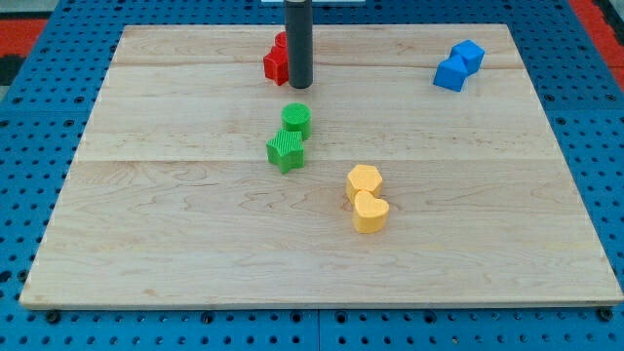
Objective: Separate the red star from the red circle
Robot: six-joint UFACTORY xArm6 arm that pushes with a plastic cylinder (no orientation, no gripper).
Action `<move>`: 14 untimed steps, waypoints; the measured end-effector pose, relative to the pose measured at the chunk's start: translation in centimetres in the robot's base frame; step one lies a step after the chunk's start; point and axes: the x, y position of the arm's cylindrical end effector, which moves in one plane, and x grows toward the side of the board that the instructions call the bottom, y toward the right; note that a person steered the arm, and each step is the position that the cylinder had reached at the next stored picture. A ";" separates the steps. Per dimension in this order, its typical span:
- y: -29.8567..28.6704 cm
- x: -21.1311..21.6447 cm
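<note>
The red star [274, 64] lies near the view's top, left of centre, on the wooden board [175, 244]. A second red block, the red circle [281, 42], sits just above it and touching it, mostly hidden by the rod. My tip [299, 85] stands right beside the red star, at its right edge, and looks to be touching it.
A green circle [296, 120] and a green star [286, 151] sit together at the board's middle. A yellow hexagon [364, 180] and a yellow heart [370, 212] sit below and right of them. Two blue blocks [458, 65] lie at the top right.
</note>
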 end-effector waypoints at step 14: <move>10.9 23.2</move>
